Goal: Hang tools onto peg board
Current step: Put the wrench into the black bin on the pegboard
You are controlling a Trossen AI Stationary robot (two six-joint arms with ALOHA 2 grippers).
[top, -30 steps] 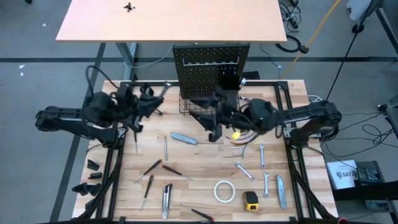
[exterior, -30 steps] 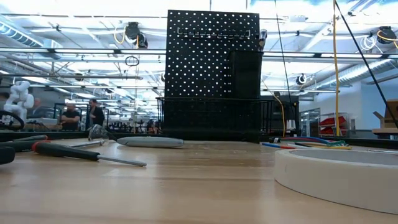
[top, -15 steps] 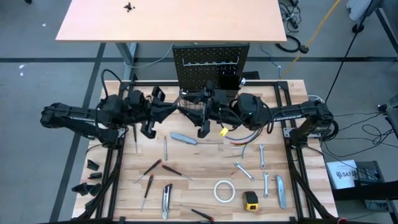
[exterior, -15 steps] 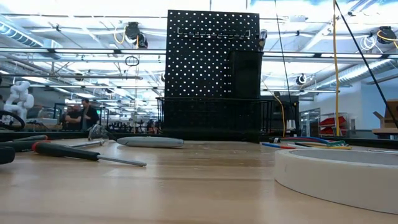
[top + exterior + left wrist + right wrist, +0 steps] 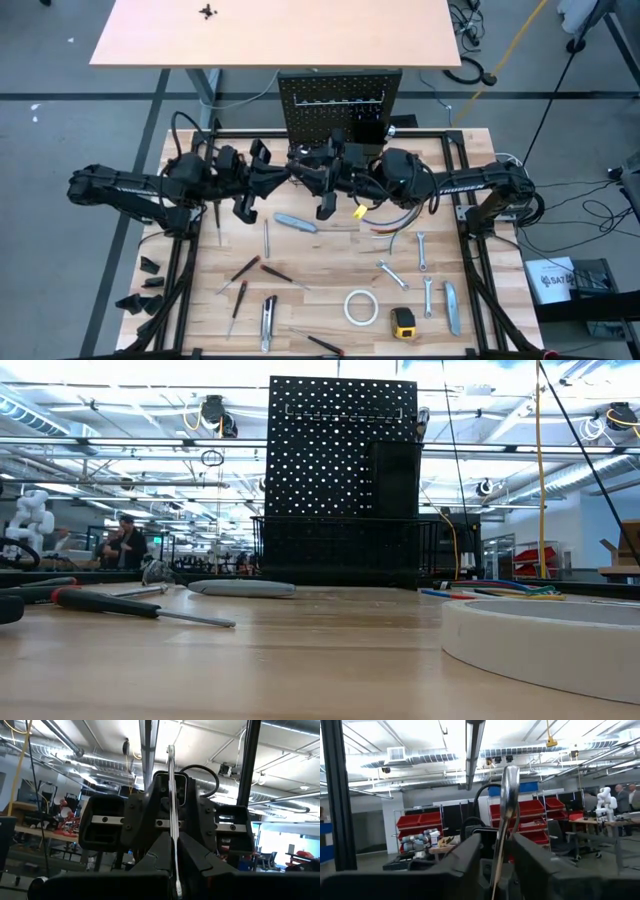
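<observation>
Centre of the high view: the left gripper [image 5: 287, 176] and right gripper [image 5: 312, 172] met tip to tip before the peg board [image 5: 338, 108]. Both pinched one wrench [image 5: 171, 810], the left fully closed, the right nearly closed. Other tools [image 5: 296, 223] lay across the lower frame.

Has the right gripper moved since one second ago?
Yes. The right gripper has moved left a little in front of the peg board, meeting the left gripper.

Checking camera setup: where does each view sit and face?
High: overhead, straight down on the table; both arms meet before the peg board.
Low: tabletop height, facing the peg board; no arm shows.
Left wrist: faces the right arm; left gripper holds a wrench.
Right wrist: faces the left arm; right gripper at bottom.
Shared: both wrist views show the wrench.
</observation>
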